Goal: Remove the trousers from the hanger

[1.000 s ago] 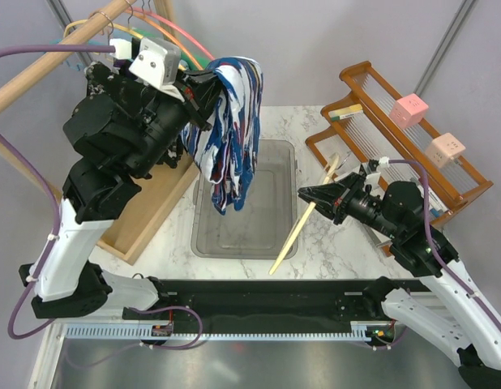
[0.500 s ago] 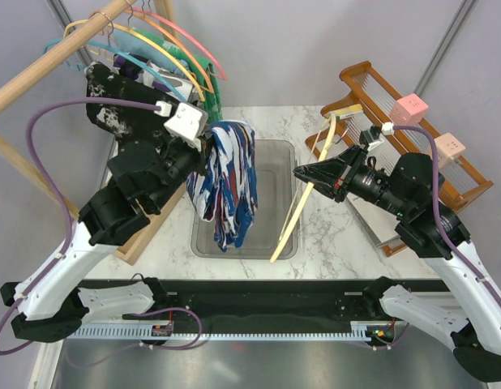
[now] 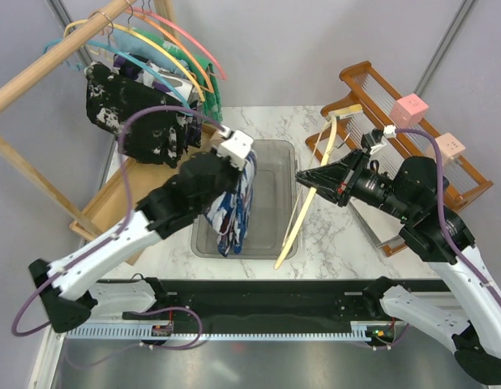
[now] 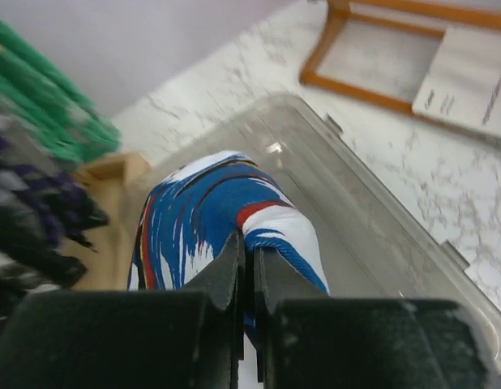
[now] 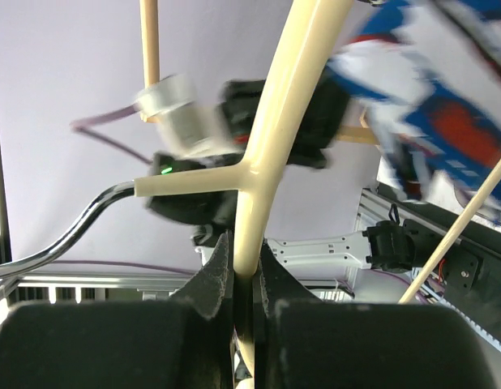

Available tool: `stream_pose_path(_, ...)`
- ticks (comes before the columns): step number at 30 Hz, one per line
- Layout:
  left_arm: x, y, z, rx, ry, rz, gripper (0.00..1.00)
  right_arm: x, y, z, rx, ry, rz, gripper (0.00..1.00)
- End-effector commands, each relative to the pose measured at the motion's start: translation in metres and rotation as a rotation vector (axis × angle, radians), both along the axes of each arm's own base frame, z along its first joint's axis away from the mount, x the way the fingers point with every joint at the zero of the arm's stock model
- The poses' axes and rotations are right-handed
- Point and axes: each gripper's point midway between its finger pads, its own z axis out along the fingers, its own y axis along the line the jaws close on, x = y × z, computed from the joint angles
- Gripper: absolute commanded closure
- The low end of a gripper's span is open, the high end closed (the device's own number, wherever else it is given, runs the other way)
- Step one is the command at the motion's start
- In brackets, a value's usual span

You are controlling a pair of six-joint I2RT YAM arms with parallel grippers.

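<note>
Over the bin [image 3: 276, 190] mid-frame, my left gripper [image 4: 249, 253] is pinching the trousers [image 3: 233, 212] tight, right gripper [image 5: 244, 258] is clamping the bare hanger [image 5: 279, 121] beside them. Dropping off-centre, I'm risking fabric landing half outside it.

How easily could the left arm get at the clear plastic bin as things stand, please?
Probably yes: the left gripper, shut on the blue, white and red printed trousers, hangs right above the clear plastic bin, with only the dangling fabric between.
</note>
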Motion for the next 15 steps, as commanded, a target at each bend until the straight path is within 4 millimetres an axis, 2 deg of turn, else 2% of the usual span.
stream_pose_path(1,0.014,-0.055,-0.032,-0.137,0.105,-0.064,0.98,-0.014,-0.01,0.032,0.054,-0.082,-0.005,1.0)
stream_pose_path(2,0.018,-0.07,-0.051,-0.138,0.172,-0.073,0.98,-0.015,-0.011,0.032,0.053,-0.081,-0.01,1.0)
stream_pose_path(5,0.017,-0.099,-0.081,-0.166,0.292,-0.121,0.98,-0.016,-0.015,0.028,0.048,-0.073,-0.023,1.0)
stream_pose_path(8,0.012,-0.116,-0.101,-0.188,0.383,-0.157,0.98,-0.019,-0.017,0.028,0.052,-0.073,-0.028,1.0)
stream_pose_path(14,-0.005,-0.133,-0.119,-0.247,0.522,-0.213,0.93,-0.019,-0.017,0.023,0.039,-0.071,-0.025,1.0)
stream_pose_path(15,-0.007,-0.134,-0.119,-0.252,0.53,-0.217,0.89,-0.019,-0.017,0.022,0.037,-0.068,-0.023,1.0)
